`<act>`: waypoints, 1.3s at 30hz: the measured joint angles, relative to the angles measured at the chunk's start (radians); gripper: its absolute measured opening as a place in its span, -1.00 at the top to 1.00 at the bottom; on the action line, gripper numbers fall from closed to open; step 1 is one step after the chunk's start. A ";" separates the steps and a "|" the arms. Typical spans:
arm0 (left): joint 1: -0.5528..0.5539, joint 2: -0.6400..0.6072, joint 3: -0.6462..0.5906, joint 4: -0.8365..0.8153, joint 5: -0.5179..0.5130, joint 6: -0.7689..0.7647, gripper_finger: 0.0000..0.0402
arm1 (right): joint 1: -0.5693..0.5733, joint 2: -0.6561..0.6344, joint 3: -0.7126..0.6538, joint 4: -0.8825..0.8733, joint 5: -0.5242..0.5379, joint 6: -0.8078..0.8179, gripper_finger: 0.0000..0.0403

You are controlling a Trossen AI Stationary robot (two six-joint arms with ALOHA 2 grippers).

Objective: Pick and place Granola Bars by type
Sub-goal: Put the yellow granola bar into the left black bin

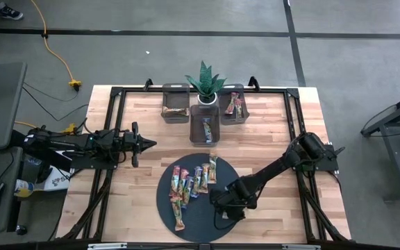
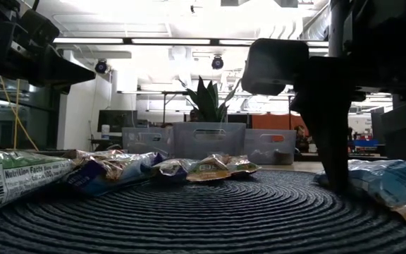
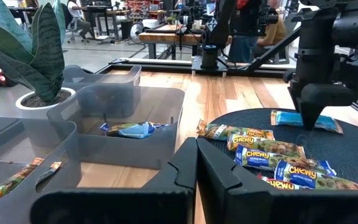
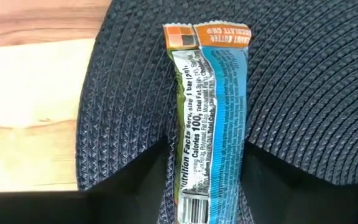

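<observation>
Several granola bars (image 1: 193, 182) lie on a dark round woven mat (image 1: 203, 226) at the table's near middle. One blue-wrapped bar (image 4: 213, 112) lies apart on the mat's right part, and also shows in the left wrist view (image 3: 306, 120). My right gripper (image 1: 224, 208) stands over it, pointing down, closed to the bar's width. My left gripper (image 1: 148, 144) is shut and empty above the table's left part, pointing right. Three translucent grey bins (image 1: 205, 125) at the far middle hold a few bars. My right gripper has the blue bar between its two fingers, at its two long edges (image 4: 179, 155), near the middle of the bar. The fingers (image 3: 309, 102) come from above, pointing down, and lie across the bar. The bar lies flat on the mat.
A potted plant (image 1: 205, 87) stands between the bins at the far edge. A black frame (image 1: 117, 94) runs along the table's edges. Bare wood shows left and right of the mat. People and desks show in the room beyond the table.
</observation>
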 joint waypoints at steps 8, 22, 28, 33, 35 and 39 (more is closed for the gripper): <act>0.000 0.000 0.000 0.000 0.000 0.000 0.99 | 0.000 0.000 0.000 -0.008 0.006 0.026 0.39; 0.000 0.000 0.000 0.000 0.000 0.000 0.99 | 0.003 -0.010 0.038 -0.044 0.113 0.156 0.59; 0.000 0.000 0.000 0.000 0.000 0.000 0.99 | 0.006 -0.011 0.112 -0.067 0.170 0.264 0.59; 0.000 0.000 0.000 0.000 0.000 0.000 0.99 | 0.006 -0.011 0.210 -0.074 0.169 0.314 0.59; 0.000 0.000 0.000 0.000 0.000 0.000 0.99 | 0.006 -0.011 0.266 -0.073 0.157 0.347 0.59; 0.000 0.000 0.000 0.000 0.000 0.000 0.99 | 0.004 -0.013 0.399 -0.042 0.096 0.461 0.59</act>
